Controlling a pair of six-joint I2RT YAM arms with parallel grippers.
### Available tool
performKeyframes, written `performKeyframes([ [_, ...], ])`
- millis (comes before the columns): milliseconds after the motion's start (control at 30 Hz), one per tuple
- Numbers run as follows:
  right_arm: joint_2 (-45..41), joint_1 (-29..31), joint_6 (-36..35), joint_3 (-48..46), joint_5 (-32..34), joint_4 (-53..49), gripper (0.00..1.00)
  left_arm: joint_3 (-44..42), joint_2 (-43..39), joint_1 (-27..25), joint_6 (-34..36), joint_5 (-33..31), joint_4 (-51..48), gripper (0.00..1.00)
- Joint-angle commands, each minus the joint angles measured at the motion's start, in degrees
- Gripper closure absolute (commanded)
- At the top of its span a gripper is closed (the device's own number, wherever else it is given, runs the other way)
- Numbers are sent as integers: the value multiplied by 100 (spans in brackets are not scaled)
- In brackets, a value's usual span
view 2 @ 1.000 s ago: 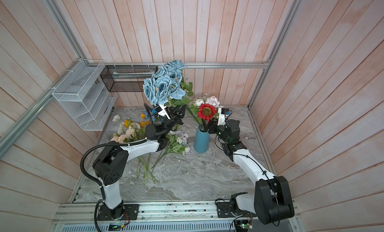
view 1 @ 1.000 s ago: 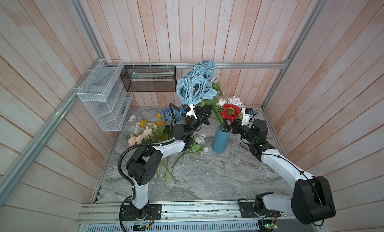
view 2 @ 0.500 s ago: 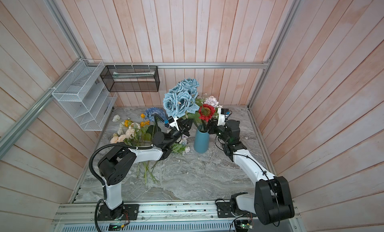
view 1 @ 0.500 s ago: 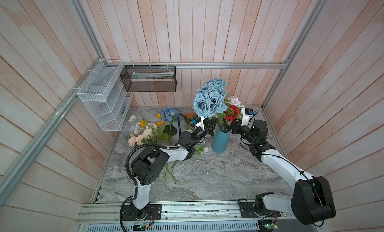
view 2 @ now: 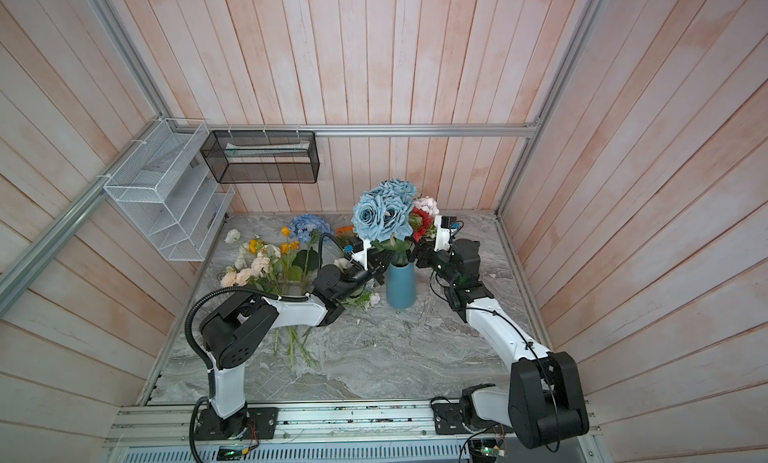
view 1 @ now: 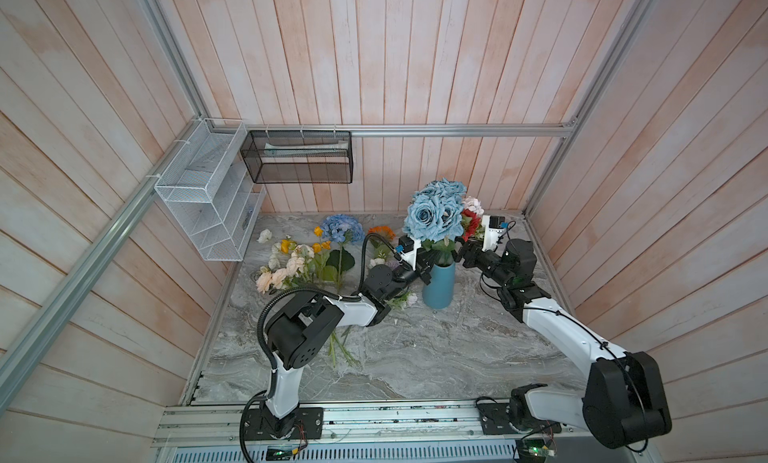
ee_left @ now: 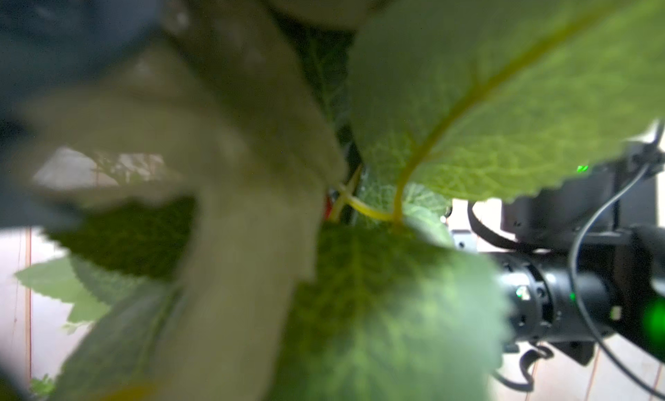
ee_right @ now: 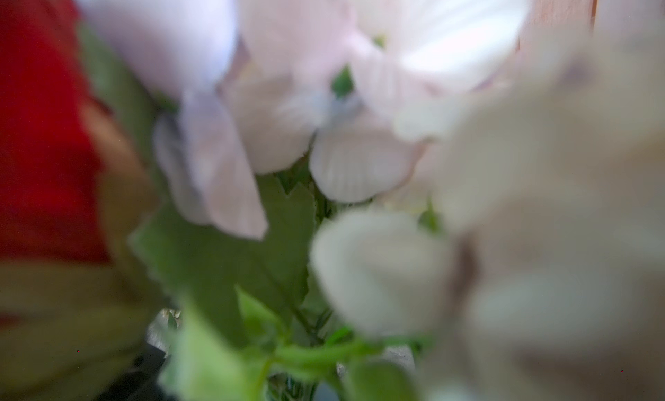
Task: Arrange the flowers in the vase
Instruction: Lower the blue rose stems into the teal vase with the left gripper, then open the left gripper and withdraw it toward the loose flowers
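A teal vase (view 1: 438, 286) (view 2: 401, 286) stands on the marble table, holding a red daisy (view 1: 471, 224) and pale pink blooms (view 1: 473, 204). A bunch of blue roses (view 1: 434, 211) (view 2: 384, 211) stands upright over its mouth. My left gripper (view 1: 430, 259) (view 2: 380, 261) is shut on that bunch's stem just left of the rim. My right gripper (view 1: 461, 255) (view 2: 415, 255) stands open at the right of the rim, beside the stems. Leaves (ee_left: 503, 93) fill the left wrist view, and pale petals (ee_right: 360, 93) the right wrist view, hiding both sets of jaws.
More flowers lie left of the vase: a blue hydrangea (view 1: 343, 228), an orange daisy (view 1: 381, 231), a peach, yellow and white heap (view 1: 291, 261), a lilac sprig (view 1: 405, 301) under my left arm. A white wire rack (view 1: 208, 203) and black mesh basket (view 1: 299, 157) hang on the walls.
My left gripper has carried the blue roses right and down, from left of the vase to over its mouth. The right arm has stayed still.
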Motion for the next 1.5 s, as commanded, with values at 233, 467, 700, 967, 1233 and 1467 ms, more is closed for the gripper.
performKeyframes([
  [233, -221, -33, -124, -160, 175, -164, 22, 360, -53, -39, -160, 407, -602, 40],
  [467, -425, -31, -361, -168, 232, -559, 22, -114, -708, -35, -397, 306, -978, 25],
  [700, -766, -33, -824, -168, -115, -1185, 13, -510, -1365, 31, -459, 193, -1626, 18],
  [967, -1055, -28, -940, -349, -382, -1519, 5, -687, -1757, 129, -697, 465, -1964, 17],
  [1233, -1159, -34, -952, -534, -855, -992, 2, -820, -1873, 413, -1145, 538, -1659, 17],
  [1467, -1185, 307, -1257, -450, -1041, -1050, 26, -1080, -2147, 606, -1259, 433, -1752, 17],
])
